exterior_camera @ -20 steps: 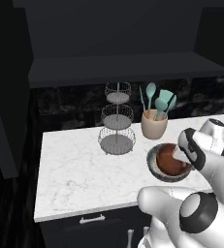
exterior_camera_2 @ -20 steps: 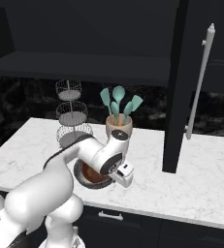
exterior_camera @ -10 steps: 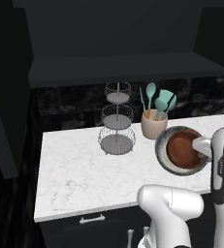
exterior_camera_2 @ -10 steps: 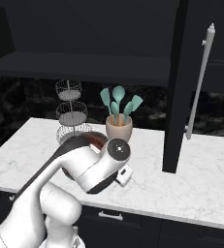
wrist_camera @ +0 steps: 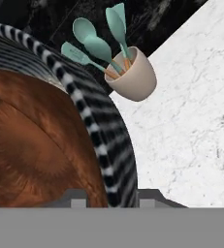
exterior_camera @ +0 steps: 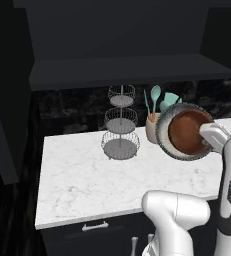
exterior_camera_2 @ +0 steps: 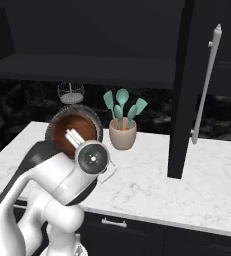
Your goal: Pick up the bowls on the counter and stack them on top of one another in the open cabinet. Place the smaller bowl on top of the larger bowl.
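— Bowls: where are the 2?
— Start bigger: the open cabinet runs dark above the counter. The larger bowl hangs tipped on edge in the air over the counter, the smaller bowl nested inside it.
— And the pincer?
— The gripper clamps the larger bowl's rim, 1 tip each side.
— Anything nearby?
— A 3-tier wire stand — and a beige crock of teal utensils just behind the bowls.
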